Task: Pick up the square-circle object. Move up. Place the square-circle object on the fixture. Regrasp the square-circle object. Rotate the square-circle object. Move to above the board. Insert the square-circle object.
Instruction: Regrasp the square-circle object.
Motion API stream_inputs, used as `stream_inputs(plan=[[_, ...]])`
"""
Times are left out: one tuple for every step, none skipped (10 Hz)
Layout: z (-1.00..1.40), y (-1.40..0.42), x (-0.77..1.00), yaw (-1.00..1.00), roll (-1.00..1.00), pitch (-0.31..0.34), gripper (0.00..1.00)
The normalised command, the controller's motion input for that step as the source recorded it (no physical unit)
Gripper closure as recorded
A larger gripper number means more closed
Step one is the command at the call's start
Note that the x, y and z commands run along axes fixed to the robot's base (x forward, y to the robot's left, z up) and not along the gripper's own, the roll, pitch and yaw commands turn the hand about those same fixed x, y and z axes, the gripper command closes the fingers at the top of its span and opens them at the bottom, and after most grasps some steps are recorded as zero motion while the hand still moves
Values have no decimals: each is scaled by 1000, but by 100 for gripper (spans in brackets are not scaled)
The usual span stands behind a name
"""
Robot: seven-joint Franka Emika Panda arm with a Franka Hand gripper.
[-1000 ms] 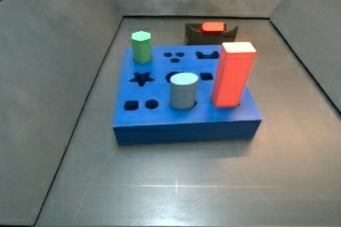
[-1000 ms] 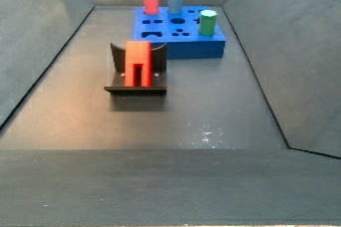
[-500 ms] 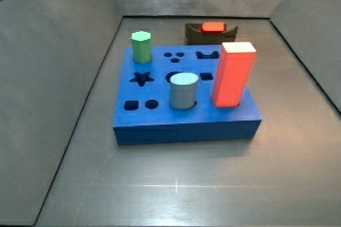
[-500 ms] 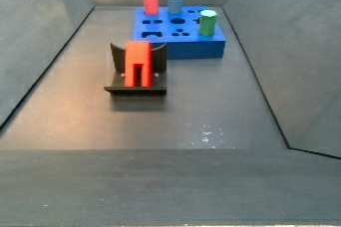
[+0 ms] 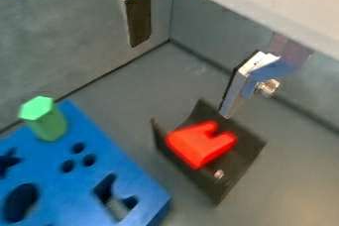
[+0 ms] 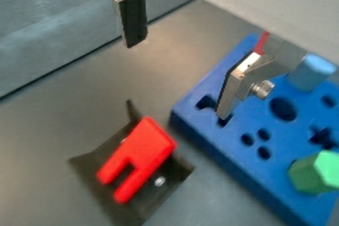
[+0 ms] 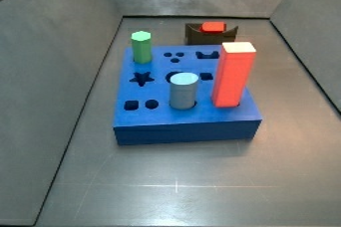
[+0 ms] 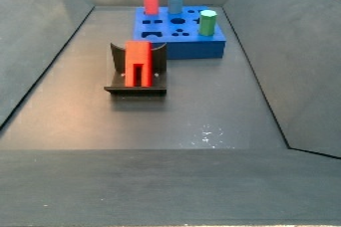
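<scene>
Peg parked on the fixture, our gripper (image 5: 185,56) above it, empty.

Our fingers (image 6: 131,19) hang spread wide, well clear of the red peg (image 8: 138,59) lying in the fixture (image 8: 136,84) beside the board (image 7: 184,110). If we descend off-centre, a pad could nudge the peg askew, spoiling the regrasp and later insertion.

Even, soft overhead light is seen in all views, with faint shadows. A pale sheen is carried by the dark grey metal floor (image 8: 200,136) in a side view. The gripper (image 5: 185,56), above the bin in both wrist views, is rendered slightly soft. Colours stay saturated, and no strong edge distortion is noted
</scene>
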Motion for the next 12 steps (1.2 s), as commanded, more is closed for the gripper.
stream_inputs(plan=[[4,-18,-31,26,1000,-17,0],[12,-18,-21,27,1000,-14,0],[9,-18,-8,28,1000,-12,0],[4,-19,-2,29,1000,-8,0],[-8,-22,16,30,1000,-1,0],[-11,-21,30,33,1000,9,0],[-13,-25,43,36,1000,19,0],[-14,-25,52,39,1000,27,0],[-9,-30,66,46,1000,51,0],[-12,-34,79,54,1000,74,0],[-18,-34,93,77,1000,113,0],[-20,-37,95,91,987,134,0]])
